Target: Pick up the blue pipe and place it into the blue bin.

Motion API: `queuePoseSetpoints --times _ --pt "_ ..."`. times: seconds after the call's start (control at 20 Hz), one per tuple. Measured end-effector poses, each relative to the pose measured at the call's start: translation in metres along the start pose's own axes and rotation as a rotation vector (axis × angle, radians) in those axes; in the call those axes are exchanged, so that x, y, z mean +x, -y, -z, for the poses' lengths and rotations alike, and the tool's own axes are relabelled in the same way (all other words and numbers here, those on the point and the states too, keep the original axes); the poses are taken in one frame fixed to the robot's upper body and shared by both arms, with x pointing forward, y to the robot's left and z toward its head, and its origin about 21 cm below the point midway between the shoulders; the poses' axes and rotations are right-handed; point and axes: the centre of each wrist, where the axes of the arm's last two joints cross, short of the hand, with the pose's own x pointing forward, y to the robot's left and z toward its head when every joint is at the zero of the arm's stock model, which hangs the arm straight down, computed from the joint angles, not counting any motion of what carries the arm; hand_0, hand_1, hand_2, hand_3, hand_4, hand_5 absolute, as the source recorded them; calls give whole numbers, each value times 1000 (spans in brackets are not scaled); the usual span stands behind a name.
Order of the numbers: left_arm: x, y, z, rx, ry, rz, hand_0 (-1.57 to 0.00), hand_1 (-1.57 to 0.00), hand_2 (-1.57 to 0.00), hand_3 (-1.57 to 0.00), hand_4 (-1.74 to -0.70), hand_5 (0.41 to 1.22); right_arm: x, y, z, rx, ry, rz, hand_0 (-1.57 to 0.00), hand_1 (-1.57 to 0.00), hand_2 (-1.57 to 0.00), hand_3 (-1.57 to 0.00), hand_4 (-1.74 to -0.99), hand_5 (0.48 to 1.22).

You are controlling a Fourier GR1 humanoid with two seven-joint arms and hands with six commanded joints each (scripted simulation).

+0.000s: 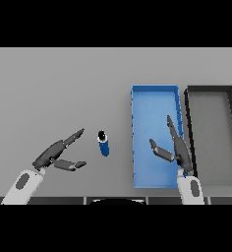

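Observation:
A short blue pipe (103,143) with a dark open end stands on the grey table, just left of the blue bin (155,101). My left hand (56,154) is to the pipe's left, open, its fingers pointing toward the pipe with a small gap between them. My right hand (180,150) hovers over the blue bin's right side, open, with its fingers straight and its thumb spread to the left. Neither hand holds anything.
A dark grey bin (212,91) sits directly to the right of the blue bin, their long sides nearly touching. Grey tabletop stretches across the far side and the left of the view.

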Motion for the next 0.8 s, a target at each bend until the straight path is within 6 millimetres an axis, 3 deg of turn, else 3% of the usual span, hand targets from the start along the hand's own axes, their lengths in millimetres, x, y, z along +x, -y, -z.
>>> queuePoseSetpoints --times 0.25,0.5,0.8 --pt "-6 26 21 -22 7 12 1 1 1 1 -1193 465 5 -2 -5 2 12 14 1 1 1 1 -1230 622" --pt "-14 47 58 -50 -30 -43 1 1 1 1 -1189 469 6 -4 -8 -2 9 20 1 1 1 1 -1218 612" --pt "-22 57 83 -85 -20 -8 1 1 1 1 -1153 479 4 -3 -7 -18 0 16 1 1 1 1 -1202 606"
